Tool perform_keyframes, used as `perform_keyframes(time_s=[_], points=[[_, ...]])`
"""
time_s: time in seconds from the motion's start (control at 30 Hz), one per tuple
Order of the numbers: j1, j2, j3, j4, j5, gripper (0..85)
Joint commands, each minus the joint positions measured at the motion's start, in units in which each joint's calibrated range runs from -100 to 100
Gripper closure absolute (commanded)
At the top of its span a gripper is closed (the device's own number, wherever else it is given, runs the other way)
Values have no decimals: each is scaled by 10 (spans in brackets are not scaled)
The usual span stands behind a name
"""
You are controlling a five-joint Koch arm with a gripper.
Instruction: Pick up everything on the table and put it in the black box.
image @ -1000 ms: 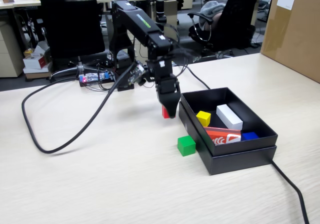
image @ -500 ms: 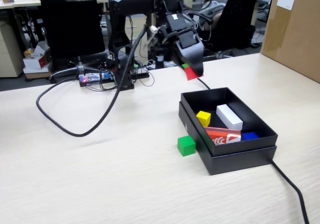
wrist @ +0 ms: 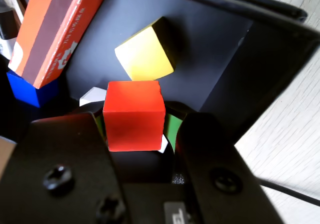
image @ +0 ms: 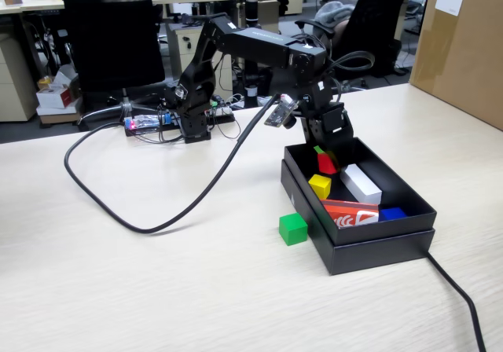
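My gripper (image: pixel 324 157) hangs over the back left corner of the black box (image: pixel 377 238), shut on the red cube (image: pixel 327 163), which sits tilted between the jaws. In the wrist view the red cube (wrist: pixel 134 115) fills the space between the two black jaws of the gripper (wrist: pixel 135 123), with green pad edges showing beside it. The yellow cube (image: pixel 319 185) lies inside the box just in front of the gripper and also shows in the wrist view (wrist: pixel 146 54). The green cube (image: pixel 293 229) stands on the table (image: pixel 157 289), next to the box's left wall.
Inside the box lie a long white block (image: pixel 361 183), an orange-red card (image: pixel 350 211) and a blue piece (image: pixel 391 213). A thick black cable (image: pixel 157 225) loops across the table on the left. A brown carton (image: pixel 460 45) stands at the far right.
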Motion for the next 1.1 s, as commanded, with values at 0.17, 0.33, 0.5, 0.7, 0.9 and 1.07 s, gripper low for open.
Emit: perform_keyframes(time_s=[0.17,0.33,0.5,0.7,0.9,1.07], points=[[8,-19,5,12,-2,480],[5,-78,4,16,-7,403],[-10,-165,7,18,-10,341],[-83,-203,5,18,-10,364],[-117,-210,-45,18,-32,378],[-121,-182,-84,18,-42,375]])
